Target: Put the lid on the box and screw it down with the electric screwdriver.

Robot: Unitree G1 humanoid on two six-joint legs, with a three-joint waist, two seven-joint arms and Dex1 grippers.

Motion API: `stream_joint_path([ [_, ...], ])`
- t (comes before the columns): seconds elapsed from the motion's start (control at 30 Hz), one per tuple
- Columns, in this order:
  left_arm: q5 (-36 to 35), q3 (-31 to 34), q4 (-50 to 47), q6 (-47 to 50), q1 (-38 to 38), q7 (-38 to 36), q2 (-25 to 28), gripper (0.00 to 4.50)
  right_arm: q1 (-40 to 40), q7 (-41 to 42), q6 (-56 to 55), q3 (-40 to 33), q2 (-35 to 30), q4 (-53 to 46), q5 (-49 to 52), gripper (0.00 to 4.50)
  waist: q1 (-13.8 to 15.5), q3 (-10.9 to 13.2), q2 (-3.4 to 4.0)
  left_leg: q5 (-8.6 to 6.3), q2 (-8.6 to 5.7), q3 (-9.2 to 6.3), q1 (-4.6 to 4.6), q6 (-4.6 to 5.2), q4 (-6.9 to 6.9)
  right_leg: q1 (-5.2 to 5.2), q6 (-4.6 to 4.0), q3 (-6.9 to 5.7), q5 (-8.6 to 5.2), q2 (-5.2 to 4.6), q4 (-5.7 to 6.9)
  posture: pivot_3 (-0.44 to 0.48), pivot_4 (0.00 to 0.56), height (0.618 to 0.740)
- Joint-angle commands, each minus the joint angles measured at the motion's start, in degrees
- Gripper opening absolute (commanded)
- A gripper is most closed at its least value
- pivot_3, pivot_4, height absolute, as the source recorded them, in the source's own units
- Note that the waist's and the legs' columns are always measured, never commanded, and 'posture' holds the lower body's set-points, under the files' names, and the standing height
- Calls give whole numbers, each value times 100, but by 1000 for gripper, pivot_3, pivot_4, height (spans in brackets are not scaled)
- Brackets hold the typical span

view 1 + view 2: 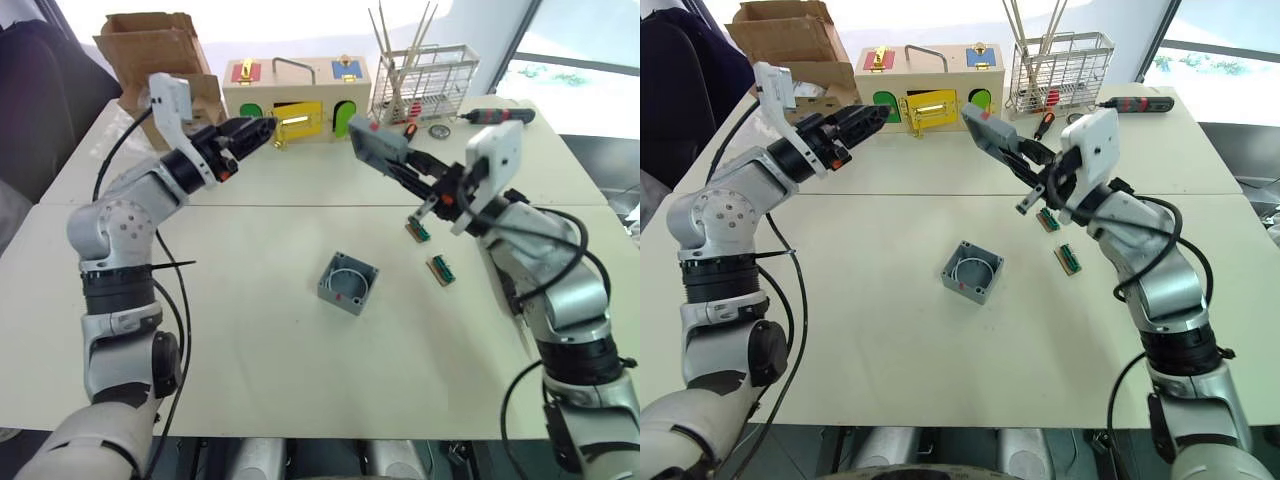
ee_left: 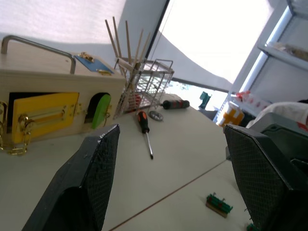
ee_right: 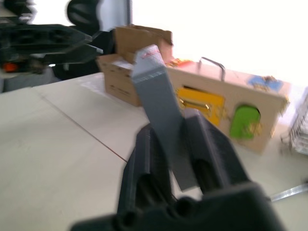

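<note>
Pale tabletop runs back to a wooden box with coloured doors and a wire rack at the far edge. Near the middle sits the box, open side up. Raised well above and to the right of it, the right gripper pinches the lid by one edge, tilted. The left gripper hovers far left, fingers spread and empty. The electric screwdriver lies far right. With so thin an edge grip, the lid may twist or slip and seat askew on the box.
</note>
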Motion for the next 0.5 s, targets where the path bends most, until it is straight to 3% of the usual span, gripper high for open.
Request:
stream_joint_path([
  [0.03, -189, -190, -218, 109, 184, -547, 168, 3479, 334, -433, -2667, -92, -396, 392, -1660, 158, -14, 0, 0, 0, 0, 2, 2, 0, -1, 1, 0, 0, 0, 0, 0, 0, 150, 730],
  [0.23, 555, -1257, -573, -556, 625, -1318, 459, 3479, 934, -1308, -5224, 108, -545, 1241, -3375, 158, -47, 0, 0, 1, 5, 4, 8, -2, -2, 4, -1, 1, 0, 4, -3, 0, 150, 730],
  [0.5, 563, -1753, -607, -594, 650, -2096, 524, 3479, 725, -1832, -5816, 432, -144, 2174, -4244, 158, -58, 0, 0, 2, 11, 7, 14, -4, -1, 9, -2, 4, -1, 9, -4, 0, 150, 730],
])
